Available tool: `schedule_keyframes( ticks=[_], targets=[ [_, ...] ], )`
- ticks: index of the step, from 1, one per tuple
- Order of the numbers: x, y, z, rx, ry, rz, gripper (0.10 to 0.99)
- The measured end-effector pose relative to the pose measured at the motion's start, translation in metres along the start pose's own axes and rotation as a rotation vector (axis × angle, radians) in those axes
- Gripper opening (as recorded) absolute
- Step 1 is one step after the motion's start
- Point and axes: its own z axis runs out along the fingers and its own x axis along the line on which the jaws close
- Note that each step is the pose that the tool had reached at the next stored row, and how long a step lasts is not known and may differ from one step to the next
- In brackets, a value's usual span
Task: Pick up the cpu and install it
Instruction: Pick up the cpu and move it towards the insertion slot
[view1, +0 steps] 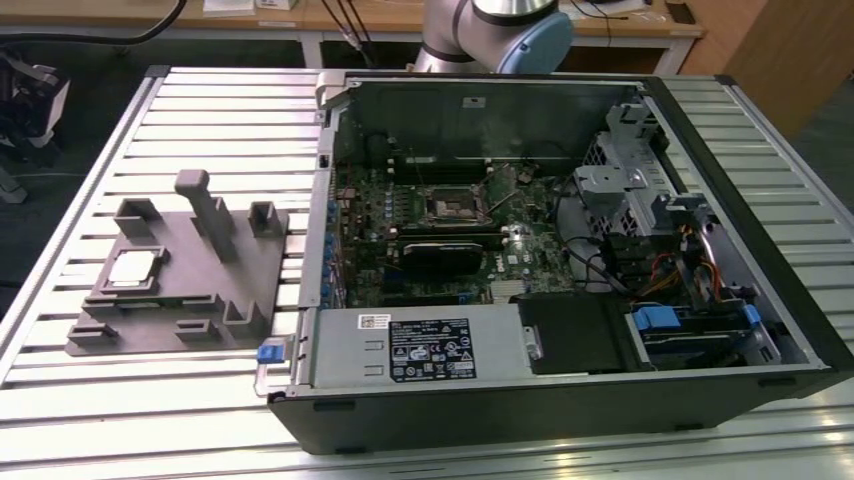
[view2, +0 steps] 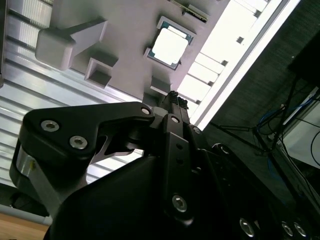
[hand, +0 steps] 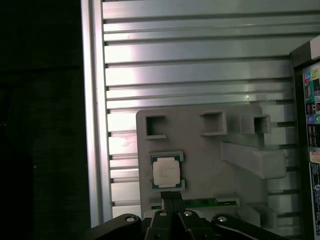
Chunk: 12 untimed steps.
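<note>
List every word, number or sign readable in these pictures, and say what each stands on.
Nothing is legible; all print is too small or blurred.
Large black label on the silver power supply box: unreadable.
Small white sticker on the black computer case's inner wall: unreadable.
Silvery square cpu in the grey plastic tray: faint marks, unreadable.
White label strip on the case edge, first wrist view: unreadable.

The cpu (view1: 134, 268) lies open above; tray posts (view1: 214, 225) rise near it.
</note>
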Motion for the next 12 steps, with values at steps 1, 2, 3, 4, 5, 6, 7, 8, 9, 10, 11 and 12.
schedule_keyframes(
  ticks=[1, 2, 3, 4, 5, 6, 7, 8, 9, 10, 11, 12],
  targets=[
    [0.0000, 0.0000, 0.0003, 0.000, 0.0000, 0.000, 0.106],
    [0.0000, 0.0000, 0.0007, 0.000, 0.0001, 0.000, 0.106],
    [0.0000, -0.0001, 0.0010, 0.000, 0.0001, 0.000, 0.106],
    [0.0000, -0.0001, 0.0014, 0.000, 0.0001, 0.000, 0.106],
    [0.0000, -0.0001, 0.0019, 0.000, 0.0001, 0.000, 0.106],
    [0.0000, -0.0001, 0.0023, 0.000, 0.0001, 0.000, 0.106],
    [0.0001, -0.0001, 0.0028, 0.000, 0.0001, 0.000, 0.106],
    [0.0001, -0.0002, 0.0033, 0.000, 0.0000, 0.000, 0.106],
    [0.0001, -0.0002, 0.0037, 0.000, 0.0000, 0.000, 0.106],
    [0.0001, -0.0002, 0.0041, 0.000, 0.0001, 0.000, 0.106],
    [0.0001, -0.0002, 0.0045, 0.000, 0.0002, 0.000, 0.106],
    [0.0001, -0.0002, 0.0050, 0.000, 0.0000, 0.000, 0.106]
  ],
)
